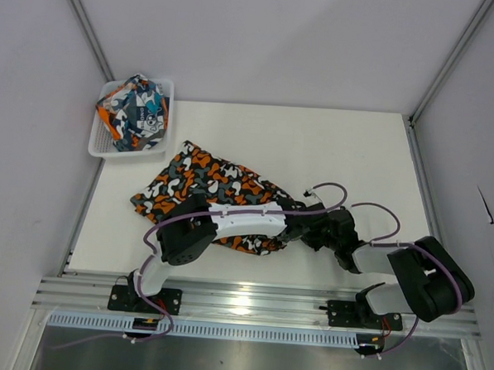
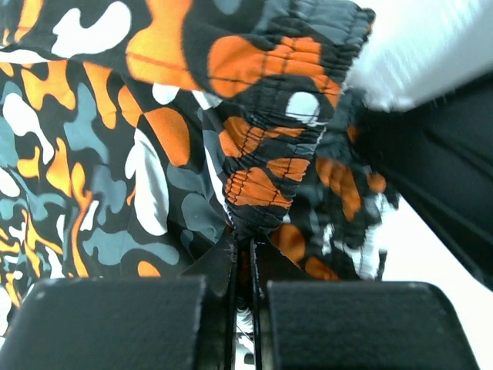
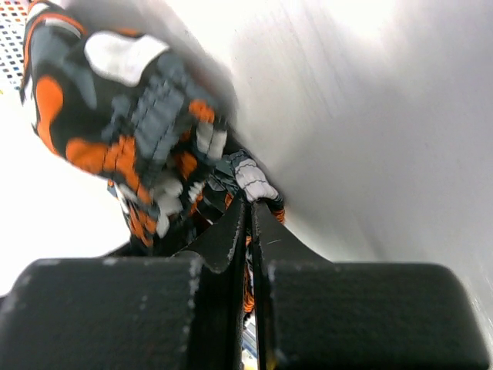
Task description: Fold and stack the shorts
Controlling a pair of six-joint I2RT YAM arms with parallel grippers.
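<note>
The camouflage shorts (image 1: pixel 204 179), orange, black, grey and white, lie spread across the middle of the table. Their elastic waistband (image 2: pixel 262 146) fills the left wrist view. My left gripper (image 2: pixel 243 240) is shut on a fold of that waistband, at the shorts' right edge (image 1: pixel 294 226). My right gripper (image 3: pixel 250 206) is shut on a bunched bit of the same camouflage fabric, right beside the left one (image 1: pixel 317 233). The teal, orange and white shorts (image 1: pixel 137 111) lie crumpled in the white basket (image 1: pixel 102 148) at the back left.
The left arm (image 1: pixel 228 221) lies across the near part of the camouflage shorts. The right arm's elbow (image 1: pixel 428 281) stands at the near right. Grey walls with metal posts close in the table on three sides.
</note>
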